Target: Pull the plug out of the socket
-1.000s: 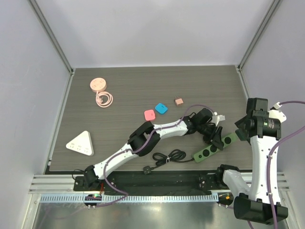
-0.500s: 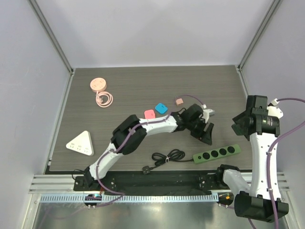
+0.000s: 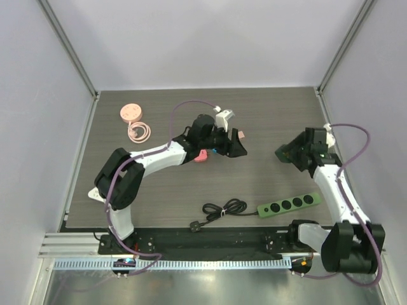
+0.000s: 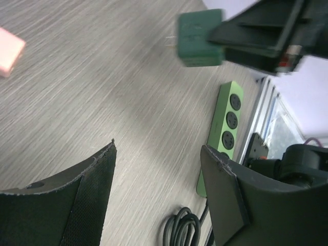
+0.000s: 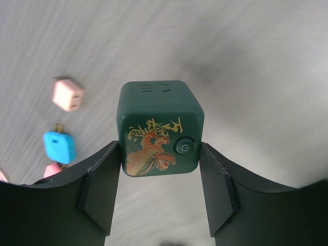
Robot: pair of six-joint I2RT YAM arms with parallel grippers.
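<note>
The socket, a green power strip (image 3: pixel 287 204) with four round black outlets, all free, lies flat at the front right; it also shows in the left wrist view (image 4: pixel 223 137). Its black cord (image 3: pixel 220 210) is coiled to its left. My right gripper (image 5: pixel 160 148) is shut on the plug (image 5: pixel 160 128), a dark green cube with a gold and red dragon and a power button, held above the table, well clear of the strip. From above, that gripper (image 3: pixel 287 153) is behind the strip. The plug's prongs show in the left wrist view (image 4: pixel 199 38). My left gripper (image 3: pixel 236 147) is open and empty mid-table (image 4: pixel 159 148).
Small pink (image 5: pixel 68 94) and blue (image 5: pixel 58 147) plugs lie mid-table beside the left gripper, with another pink one (image 3: pixel 200 155). A round pink device with a coiled cable (image 3: pixel 131 114) lies back left. A white triangular adapter (image 3: pixel 106 190) lies at the left edge.
My left arm let go of the strip and swung back-left to the table's middle. My right gripper moved left with the plug. The strip settled flat.
</note>
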